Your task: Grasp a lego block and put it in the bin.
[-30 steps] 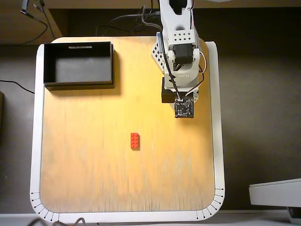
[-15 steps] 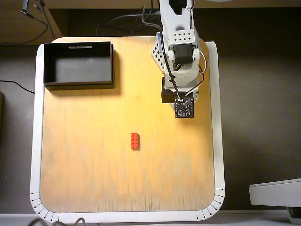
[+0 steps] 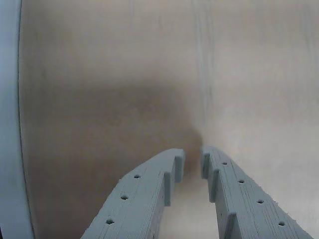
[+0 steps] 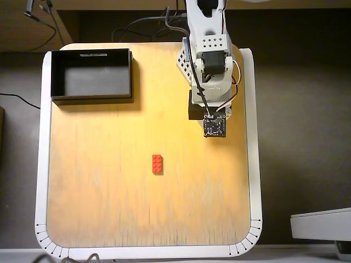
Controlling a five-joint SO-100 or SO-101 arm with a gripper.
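Observation:
The red lego block (image 4: 157,163) lies flat on the wooden board, near the middle in the overhead view. The black bin (image 4: 55,76) stands at the board's far left corner, with nothing in it. The arm (image 4: 211,76) reaches in from the top right, well away from both the block and the bin. In the overhead view its wrist parts hide the gripper. In the wrist view my gripper (image 3: 193,162) has its grey fingers (image 3: 149,194) drawn almost together, with nothing between them, over bare wood. Neither the block nor the bin shows in the wrist view.
The wooden board (image 4: 109,208) has a white rim (image 4: 255,164) and rounded corners. The rim also shows at the left edge of the wrist view (image 3: 9,124). Cables (image 4: 148,24) lie behind the board. A white object (image 4: 323,224) sits off the board at the lower right.

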